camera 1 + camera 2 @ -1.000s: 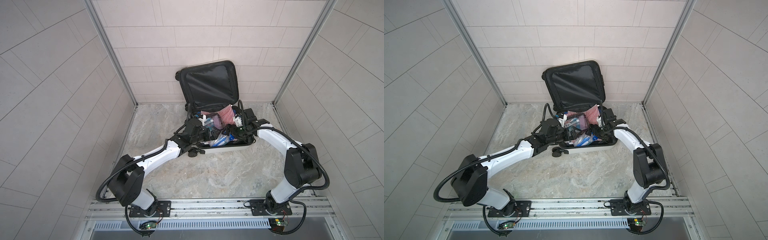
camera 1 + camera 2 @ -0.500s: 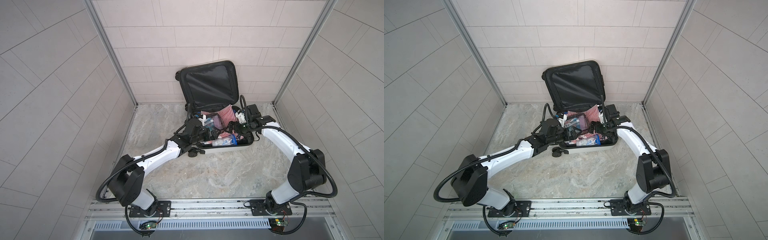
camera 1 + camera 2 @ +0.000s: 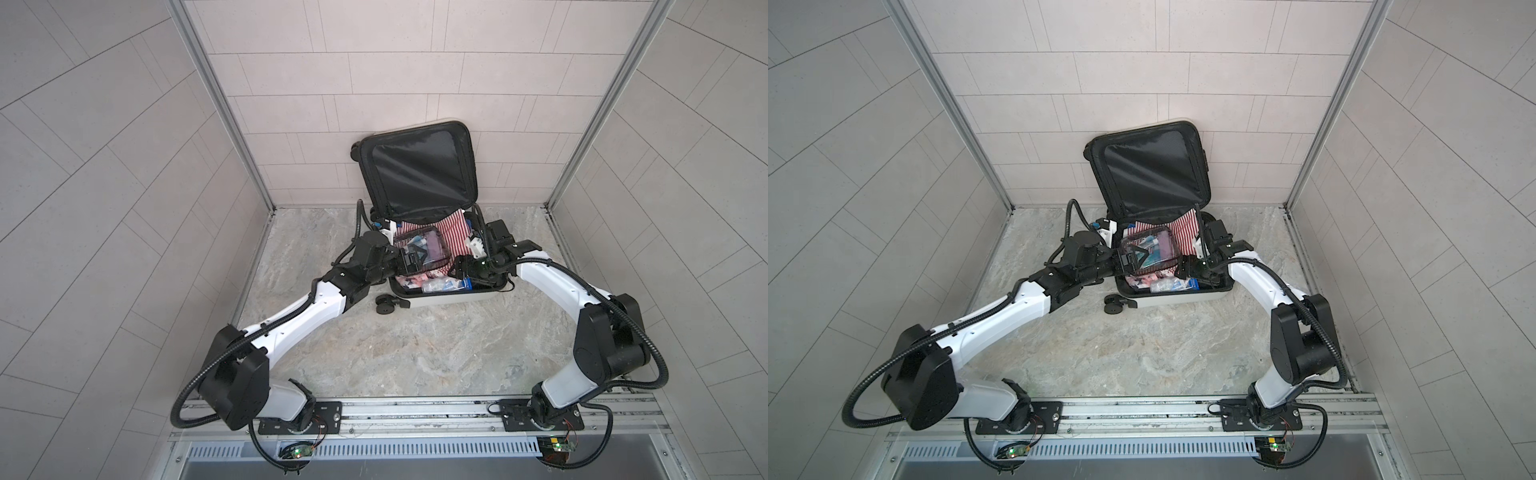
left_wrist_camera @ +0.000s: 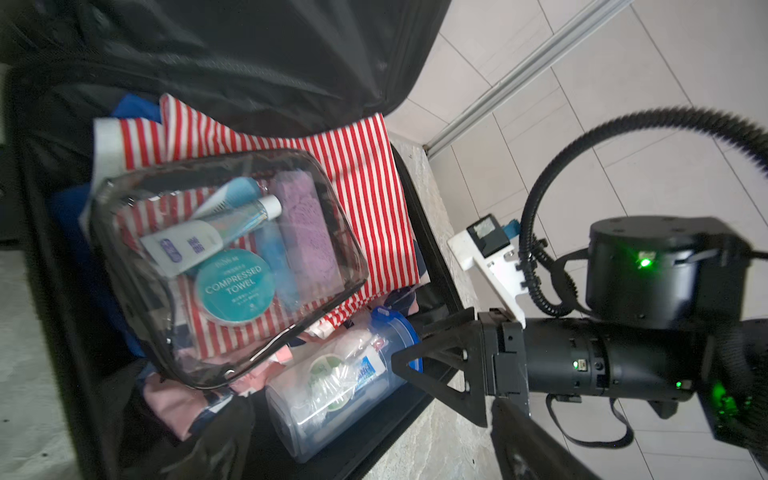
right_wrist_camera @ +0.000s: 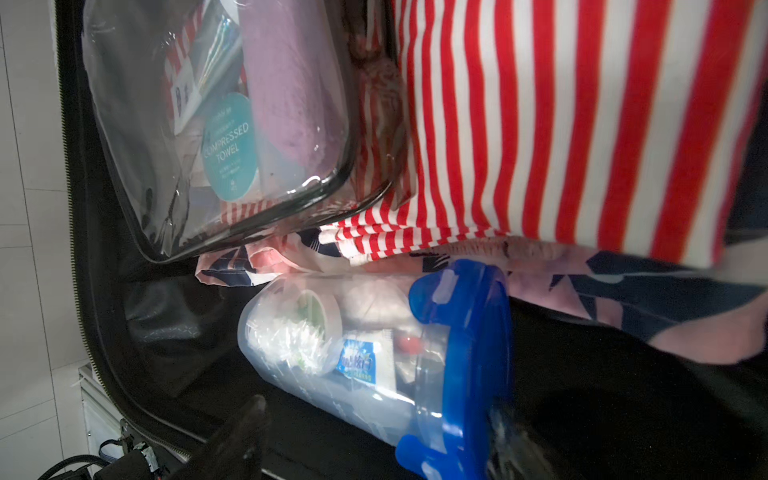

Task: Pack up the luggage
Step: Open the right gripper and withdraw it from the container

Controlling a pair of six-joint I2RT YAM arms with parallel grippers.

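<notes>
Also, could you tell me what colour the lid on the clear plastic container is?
The lid is blue; the right wrist view shows it best.

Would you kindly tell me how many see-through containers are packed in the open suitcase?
2. The clear pouch lies on the red-striped cloth; the blue-lidded tub lies on its side near the front wall of the suitcase. Clothes may hide others.

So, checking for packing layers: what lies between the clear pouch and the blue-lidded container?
Between the clear pouch and the blue-lidded container lies pink-and-navy patterned cloth, under the red-striped cloth; the right wrist view shows it.
</notes>
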